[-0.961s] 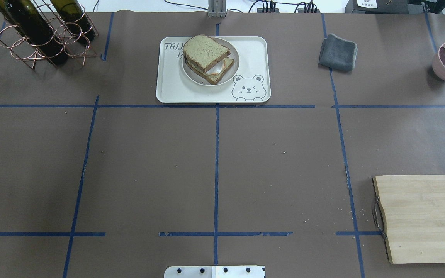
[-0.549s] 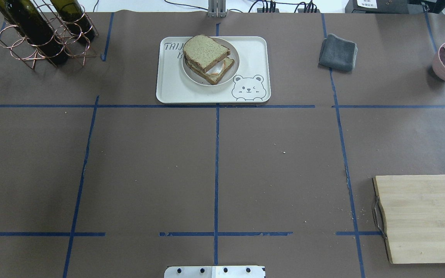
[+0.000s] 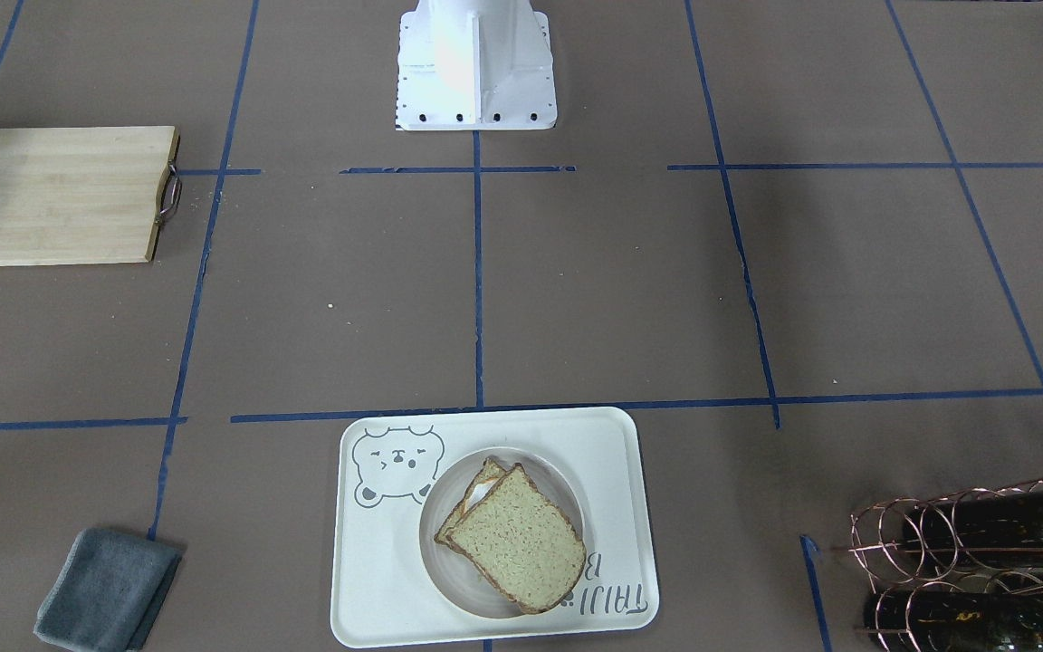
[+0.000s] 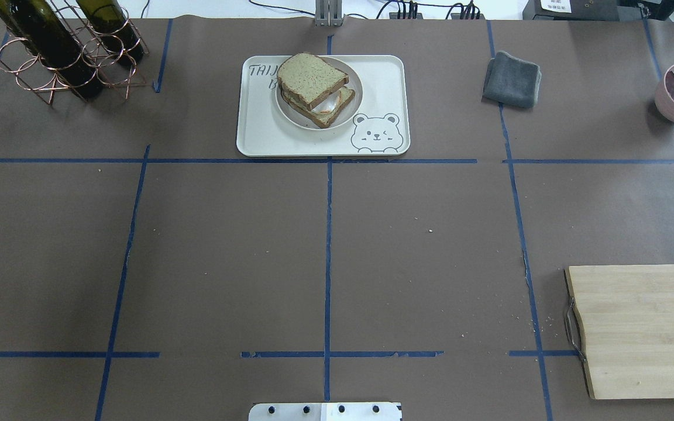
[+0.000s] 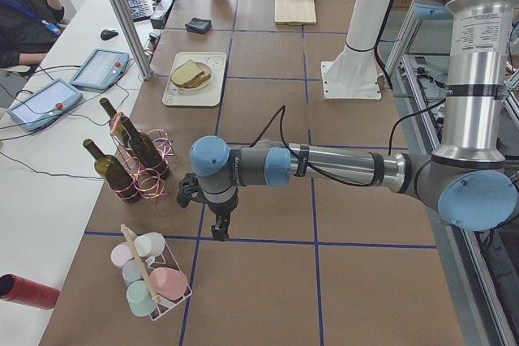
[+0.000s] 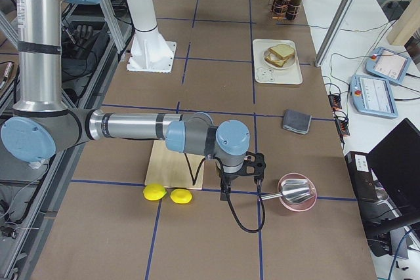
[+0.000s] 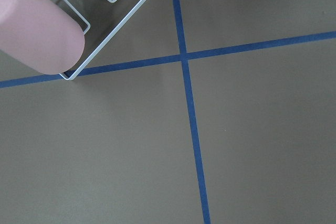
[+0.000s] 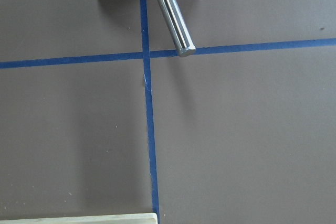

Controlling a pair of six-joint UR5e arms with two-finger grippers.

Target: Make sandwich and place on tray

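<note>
**Sandwich on tray: placing step judged done**

Logged left arm (image 5: 324, 168) stretched low over the paper-covered table, beside a wire rack of pastel cups (image 5: 150, 277) and well apart from the work. Logged right arm (image 6: 131, 126) stretched likewise at the opposite end, near a pink bowl (image 6: 296, 193) and two lemons (image 6: 166, 193).

Found tray (image 4: 267, 134) lying flat at far middle of table, bear drawing at the corner nearest the robot's right. Noted wooden cutting board (image 4: 641, 330) at near right, well apart from tray.

Found round plate (image 4: 357, 88) seated inside tray, covering part of the lettering. Found sandwich (image 4: 312, 79) on that plate: two slices stacked, top slice skewed off the lower, egg white peeping out at the exposed corner.

Spotted left gripper (image 5: 217, 235) and right gripper (image 6: 224, 195) in side cameras only, pointing down over bare paper. Could not tell how far open; made out nothing held in either. Saw no fingers in either wrist view.

Judged assembly and placement both finished. Judged no further handling needed beyond keeping arms clear. If squaring the top slice, would call for a light sideways nudge, at some risk of dragging the egg.
</note>
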